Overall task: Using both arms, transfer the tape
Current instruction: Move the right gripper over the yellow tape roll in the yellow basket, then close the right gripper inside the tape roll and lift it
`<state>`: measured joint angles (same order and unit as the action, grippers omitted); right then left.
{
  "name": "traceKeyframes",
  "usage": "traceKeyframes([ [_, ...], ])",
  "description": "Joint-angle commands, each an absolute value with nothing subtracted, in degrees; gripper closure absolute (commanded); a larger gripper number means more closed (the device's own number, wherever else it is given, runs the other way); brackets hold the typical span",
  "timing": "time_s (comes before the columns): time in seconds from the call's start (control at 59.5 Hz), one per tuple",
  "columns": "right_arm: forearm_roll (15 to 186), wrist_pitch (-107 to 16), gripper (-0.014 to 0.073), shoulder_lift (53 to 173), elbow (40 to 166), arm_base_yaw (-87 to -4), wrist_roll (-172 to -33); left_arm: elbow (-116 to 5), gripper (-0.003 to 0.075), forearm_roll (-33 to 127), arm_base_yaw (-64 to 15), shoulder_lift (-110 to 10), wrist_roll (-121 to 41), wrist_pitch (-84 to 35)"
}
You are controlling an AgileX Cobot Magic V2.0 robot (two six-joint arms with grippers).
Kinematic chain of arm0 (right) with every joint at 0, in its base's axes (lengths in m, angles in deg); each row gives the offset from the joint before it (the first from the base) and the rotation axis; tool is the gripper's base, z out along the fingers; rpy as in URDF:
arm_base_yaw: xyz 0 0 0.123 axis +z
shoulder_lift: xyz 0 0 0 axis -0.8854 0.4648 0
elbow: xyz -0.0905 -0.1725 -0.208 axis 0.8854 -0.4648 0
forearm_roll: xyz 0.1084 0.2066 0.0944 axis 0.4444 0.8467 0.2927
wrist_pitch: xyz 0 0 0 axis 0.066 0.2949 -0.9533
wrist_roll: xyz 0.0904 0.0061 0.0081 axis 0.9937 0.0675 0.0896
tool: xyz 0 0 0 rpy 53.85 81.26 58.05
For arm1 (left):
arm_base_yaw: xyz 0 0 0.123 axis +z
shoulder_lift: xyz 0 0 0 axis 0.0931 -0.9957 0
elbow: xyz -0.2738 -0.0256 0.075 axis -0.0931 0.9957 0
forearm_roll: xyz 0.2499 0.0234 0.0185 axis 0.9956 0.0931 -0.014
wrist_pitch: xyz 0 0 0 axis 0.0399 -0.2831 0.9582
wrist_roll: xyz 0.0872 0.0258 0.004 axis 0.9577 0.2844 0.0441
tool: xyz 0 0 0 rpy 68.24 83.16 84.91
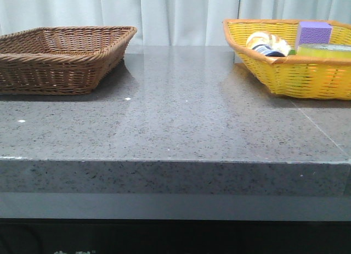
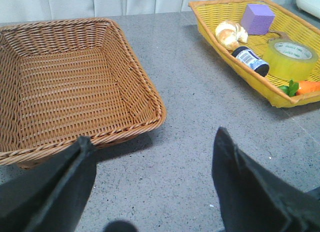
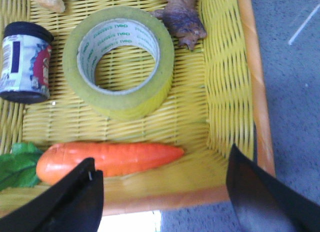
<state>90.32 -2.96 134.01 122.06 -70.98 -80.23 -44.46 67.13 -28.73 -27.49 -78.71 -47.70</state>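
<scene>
The yellow tape roll (image 3: 120,61) lies flat in the yellow basket (image 3: 227,91); it also shows in the left wrist view (image 2: 290,58) and edge-on in the front view (image 1: 323,50). My right gripper (image 3: 162,169) is open and empty, hovering above the basket's near rim, with the tape a little way beyond its fingertips. My left gripper (image 2: 152,142) is open and empty above the grey table, beside the empty brown basket (image 2: 75,86). Neither arm shows in the front view.
The yellow basket (image 1: 290,73) also holds a purple block (image 2: 257,19), a bread roll (image 2: 230,34), a small dark-capped jar (image 3: 25,61), a carrot (image 3: 110,159) and a brown root-like piece (image 3: 180,16). The brown basket (image 1: 60,56) stands at the table's back left.
</scene>
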Motion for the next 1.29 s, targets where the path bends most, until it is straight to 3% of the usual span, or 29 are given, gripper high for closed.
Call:
traceKeyframes([
  [0.0, 91.55, -3.12, 0.0055, 137.11, 128.47, -71.32, -80.70, -46.29, 0.0230, 66.52, -29.26, -27.98, -78.84, -43.05],
  [0.488, 94.35, 5.62, 0.0055, 159.43, 148.75, -72.30, -78.10, -46.29, 0.0230, 65.88, -29.26, -27.98, -78.84, -43.29],
  [0.891, 97.48, 5.46, 0.0060, 166.58, 150.84, -72.43, -77.62, -46.29, 0.0230, 65.53, -29.26, -27.98, -78.84, -44.05],
  [1.16, 98.60, 5.51, 0.0344, 167.58, 150.84, -72.43, -77.62, -46.29, 0.0230, 65.44, -29.26, -27.98, -78.84, -45.24],
  [1.278, 98.60, 5.63, 0.0421, 167.19, 150.95, -72.43, -77.62, -46.29, 0.0230, 65.44, -29.26, -27.98, -78.84, -45.24],
])
